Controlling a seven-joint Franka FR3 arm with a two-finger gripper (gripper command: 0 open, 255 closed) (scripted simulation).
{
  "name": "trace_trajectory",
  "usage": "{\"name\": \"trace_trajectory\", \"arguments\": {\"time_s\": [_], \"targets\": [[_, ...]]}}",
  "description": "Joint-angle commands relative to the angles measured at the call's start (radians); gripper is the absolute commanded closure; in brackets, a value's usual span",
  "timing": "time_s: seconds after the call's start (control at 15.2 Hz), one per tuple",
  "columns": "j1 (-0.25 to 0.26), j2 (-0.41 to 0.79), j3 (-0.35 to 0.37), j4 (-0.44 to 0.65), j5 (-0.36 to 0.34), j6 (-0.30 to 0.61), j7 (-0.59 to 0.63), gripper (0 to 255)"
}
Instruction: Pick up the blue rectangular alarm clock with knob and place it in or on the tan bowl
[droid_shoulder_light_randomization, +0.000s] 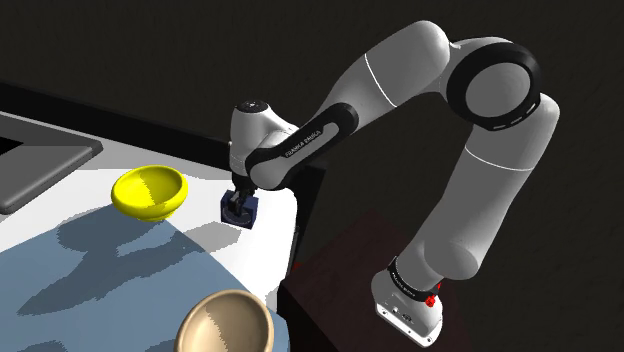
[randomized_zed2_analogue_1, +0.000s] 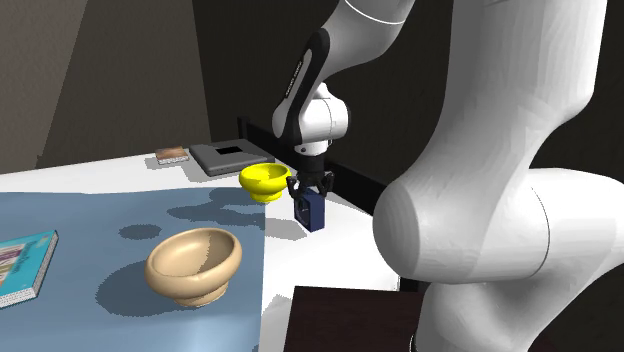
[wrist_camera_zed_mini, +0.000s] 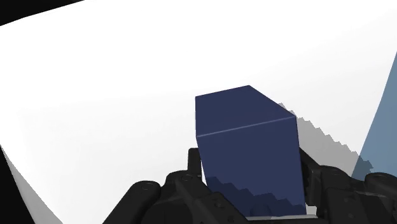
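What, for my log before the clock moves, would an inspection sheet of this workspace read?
Surface: white table, partly under a blue cloth.
Job's things: dark blue alarm clock near the table edge; tan bowl on the cloth, empty.
Clutter: yellow bowl, book, grey tray.
Pincer: shut on the clock.
Cables: nothing seen.
Surroundings: dark walls.

Two bowls (yellow bowl (droid_shoulder_light_randomization: 150, 195), tan bowl (randomized_zed2_analogue_1: 195, 275)); one dark blue clock (randomized_zed2_analogue_1: 312, 212); one book (randomized_zed2_analogue_1: 22, 265); one grey tray (randomized_zed2_analogue_1: 213, 160).
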Motion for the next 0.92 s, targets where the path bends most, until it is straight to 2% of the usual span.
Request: {"name": "trace_trajectory", "arguments": {"time_s": [0.0, 0.33, 0.86], "targets": [[0.000, 0.000, -0.001, 0.000, 0.000, 0.000, 0.000, 255], [0.000, 0.001, -0.001, 0.000, 0.000, 0.000, 0.000, 255], [-0.009, -0.086, 0.013, 0.017, 0.045, -0.100, -0.032, 255]]}}
